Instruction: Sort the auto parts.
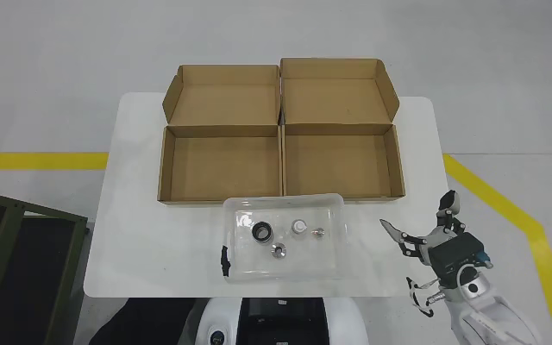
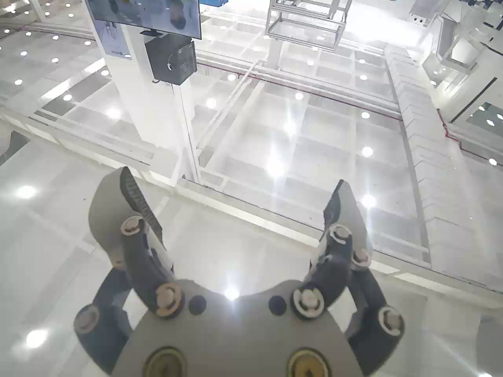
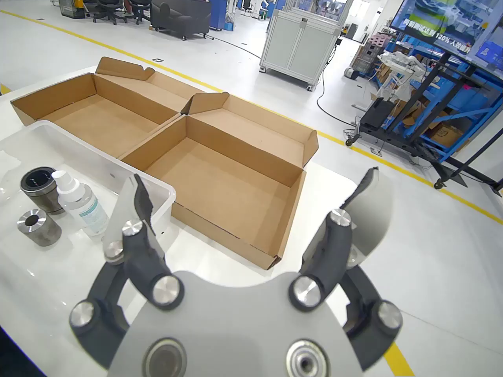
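Though spread wide, the right gripper (image 3: 254, 174) holds nothing, off to the right of the clear rectangular plastic tray (image 1: 285, 203). Inside the tray sit a dark-ringed steel cylinder (image 1: 261, 231), a small white-capped bottle (image 1: 298, 226) and a short metal bushing (image 1: 278, 251). The left gripper (image 2: 232, 176) is likewise wide open and empty.

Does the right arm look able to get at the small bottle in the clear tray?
Probably yes. The right gripper is open beside the clear tray, the small bottle stands upright near that side, and the tray has no lid. A metal cylinder stands close by.
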Robot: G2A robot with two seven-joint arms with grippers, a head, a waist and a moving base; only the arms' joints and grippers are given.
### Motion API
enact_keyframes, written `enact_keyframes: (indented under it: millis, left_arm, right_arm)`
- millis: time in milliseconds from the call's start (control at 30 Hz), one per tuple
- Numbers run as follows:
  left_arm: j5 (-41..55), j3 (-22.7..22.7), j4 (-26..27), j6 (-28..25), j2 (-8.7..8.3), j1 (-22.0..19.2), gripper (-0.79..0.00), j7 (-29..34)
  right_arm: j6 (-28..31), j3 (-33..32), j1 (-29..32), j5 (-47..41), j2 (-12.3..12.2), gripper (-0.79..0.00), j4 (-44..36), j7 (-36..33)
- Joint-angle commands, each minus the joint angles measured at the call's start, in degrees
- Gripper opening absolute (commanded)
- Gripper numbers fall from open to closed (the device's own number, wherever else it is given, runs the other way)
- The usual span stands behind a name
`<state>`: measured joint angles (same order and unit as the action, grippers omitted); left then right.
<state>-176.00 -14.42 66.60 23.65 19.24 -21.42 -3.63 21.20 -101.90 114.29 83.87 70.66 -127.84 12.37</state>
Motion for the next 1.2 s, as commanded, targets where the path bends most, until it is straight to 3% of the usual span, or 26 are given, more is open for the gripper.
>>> enact_keyframes:
  millis: [0, 667, 867, 1167]
  left_arm:
    - [0.0, 0.0, 0.0, 0.0, 0.0, 0.0, -0.001, 0.0]
    - [0.0, 0.0, 0.0, 0.0, 0.0, 0.0, 0.0, 0.0]
    - [0.0, 0.0, 0.0, 0.0, 0.0, 0.0, 0.0, 0.0]
    - [0.0, 0.0, 0.0, 0.0, 0.0, 0.0, 0.0, 0.0]
  right_arm:
    - [0.0, 0.0, 0.0, 0.0, 0.0, 0.0, 0.0, 0.0]
    - [0.4, 0.7, -0.5, -0.8, 0.0, 0.0, 0.3, -1.2]
    - [9.5, 4.2, -3.9, -1.1, -0.6, 0.0, 0.1, -6.2]
    - [18.1, 14.5, -12.0, -4.6, -1.0, 0.0, 2.0, -13.6]
